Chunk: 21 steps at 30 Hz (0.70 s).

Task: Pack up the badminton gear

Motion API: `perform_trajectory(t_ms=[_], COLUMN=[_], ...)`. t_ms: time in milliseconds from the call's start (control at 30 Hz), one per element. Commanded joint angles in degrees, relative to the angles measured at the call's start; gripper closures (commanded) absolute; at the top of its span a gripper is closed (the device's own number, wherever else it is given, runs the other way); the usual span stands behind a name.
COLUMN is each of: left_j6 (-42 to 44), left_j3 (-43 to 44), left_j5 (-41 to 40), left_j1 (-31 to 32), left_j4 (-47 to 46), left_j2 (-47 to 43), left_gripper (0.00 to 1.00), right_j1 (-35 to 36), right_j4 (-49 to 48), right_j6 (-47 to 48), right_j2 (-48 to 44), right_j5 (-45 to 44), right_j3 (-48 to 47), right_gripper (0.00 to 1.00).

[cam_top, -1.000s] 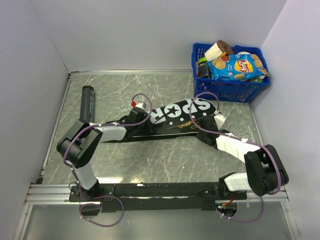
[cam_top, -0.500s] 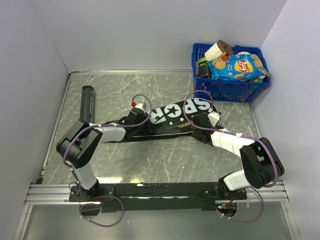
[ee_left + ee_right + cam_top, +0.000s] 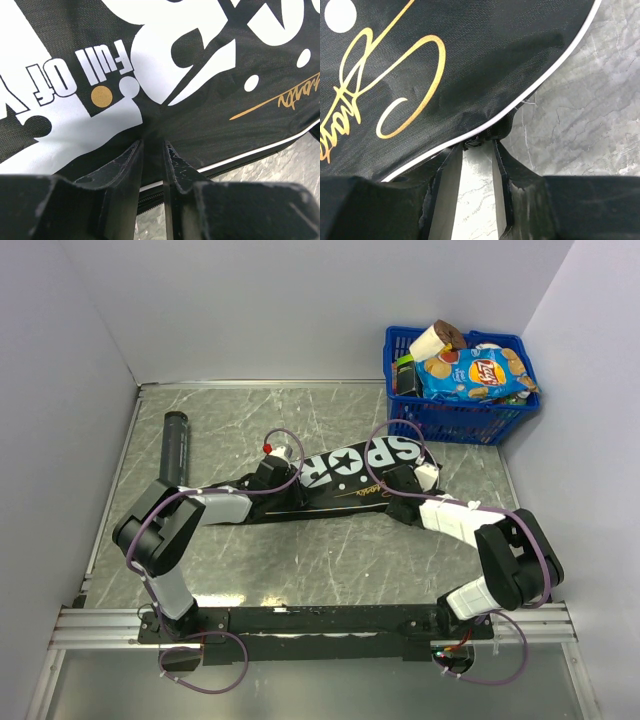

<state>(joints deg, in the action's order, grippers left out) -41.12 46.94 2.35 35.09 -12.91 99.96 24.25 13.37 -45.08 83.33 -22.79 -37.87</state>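
The black "SPORT" cover (image 3: 345, 468) lies slantwise across the middle of the table. My left gripper (image 3: 272, 477) sits on its narrow half and is shut on a pinched fold of the cover's fabric (image 3: 200, 115), with the fingertips (image 3: 135, 150) close together. My right gripper (image 3: 398, 480) is at the cover's near edge (image 3: 420, 65), its jaws narrowed around the zipper pull (image 3: 479, 141) at the white piping. The black tube (image 3: 177, 445) lies at the left. No shuttlecock shows. No racket shows.
A blue basket (image 3: 455, 422) of snack packets stands at the back right corner. The small white thing (image 3: 431, 476) by the cover's wide end is part of my right gripper. Walls close in the table on the left, back and right.
My right arm has shifted slightly left and closed its gripper further at the cover's near edge. The left arm and the cover have stayed put.
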Motion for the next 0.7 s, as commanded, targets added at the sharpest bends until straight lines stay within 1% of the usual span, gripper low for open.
perform_trajectory(t_ms=[0, 67, 167, 200, 267, 367, 400, 467, 567, 667], left_j6=[1.6, 1.5, 1.3, 1.3, 1.3, 1.5, 1.5, 1.5, 1.7, 1.7], left_j3=[-1.4, -1.3, -1.4, -1.4, -1.3, -1.3, -1.4, -1.6, -1.8, -1.7], left_j5=[-0.2, 0.0, -0.2, -0.2, -0.3, -0.2, -0.3, -0.3, -0.2, 0.3], left_j1=[0.1, 0.2, 0.2, 0.1, 0.2, 0.1, 0.2, 0.2, 0.1, 0.2], left_j4=[6.5, 6.6, 6.6, 6.6, 6.7, 6.8, 6.7, 6.8, 6.6, 6.7], left_j2=[2.2, 2.3, 2.3, 2.2, 2.1, 1.9, 1.9, 1.7, 1.6, 1.6], left_gripper=[0.72, 0.73, 0.73, 0.73, 0.73, 0.73, 0.73, 0.74, 0.75, 0.76], right_j1=[-1.9, -2.2, -2.4, -2.4, -2.4, -2.3, -2.2, -1.9, -0.5, 2.4], right_j4=[-3.5, -3.7, -4.2, -4.7, -5.1, -5.8, -6.1, -6.9, -7.7, -8.0], right_j6=[0.9, 1.3, 2.4, 2.7, 3.2, 4.2, 4.4, 4.6, 4.9, 4.4], right_j2=[0.7, 0.8, 0.8, 0.7, 1.0, 1.6, 1.7, 2.1, 2.6, 3.8], right_j5=[-3.0, -2.5, -2.3, -1.9, -1.3, 0.5, 1.7, 2.6, 3.9, 4.9], right_j3=[-1.9, -1.9, -2.1, -2.0, -2.2, -2.6, -2.8, -2.9, -3.5, -5.1], right_gripper=[0.66, 0.69, 0.74, 0.80, 0.83, 0.91, 0.95, 0.99, 1.00, 1.00])
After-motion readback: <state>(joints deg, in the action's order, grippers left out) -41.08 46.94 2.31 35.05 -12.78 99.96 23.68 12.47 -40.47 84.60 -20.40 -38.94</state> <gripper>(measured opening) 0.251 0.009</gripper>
